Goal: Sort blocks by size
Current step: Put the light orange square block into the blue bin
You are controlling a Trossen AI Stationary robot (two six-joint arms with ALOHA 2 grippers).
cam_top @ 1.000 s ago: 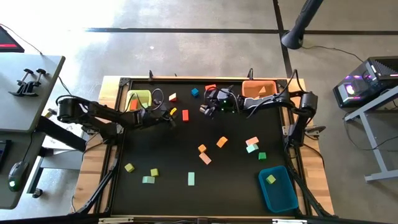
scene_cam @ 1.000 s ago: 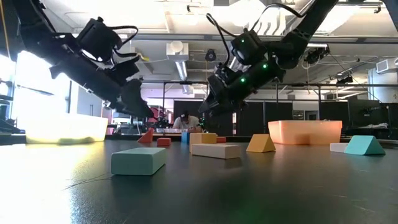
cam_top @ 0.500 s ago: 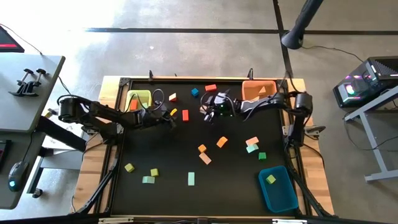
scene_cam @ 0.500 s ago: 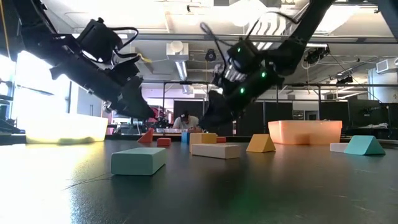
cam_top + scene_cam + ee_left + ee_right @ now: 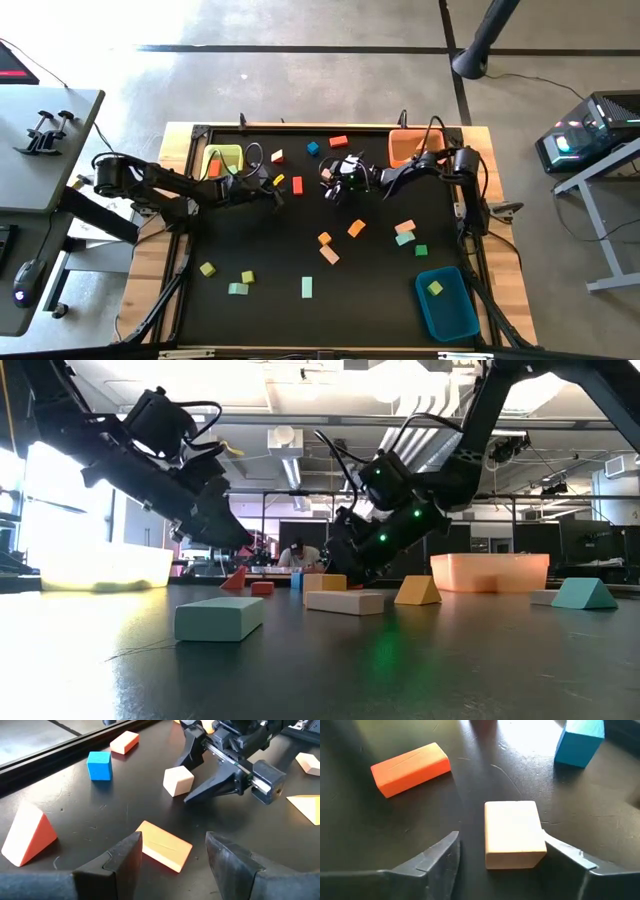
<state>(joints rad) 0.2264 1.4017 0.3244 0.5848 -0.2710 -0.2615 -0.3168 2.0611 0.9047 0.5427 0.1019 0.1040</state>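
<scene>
Colored blocks (image 5: 328, 254) scattered on table.

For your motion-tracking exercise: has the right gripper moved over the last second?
Yes. In the high view the right gripper has shifted away from the orange bin, toward the table's middle, lower onto a tan block.

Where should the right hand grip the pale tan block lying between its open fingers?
Across its two opposite flat side faces, coming down from above. In the right wrist view the tan block lies flat, squared between the right hand's open fingers, its sides parallel to them, with bare tabletop only on its left, so closing straight in looks best.
</scene>
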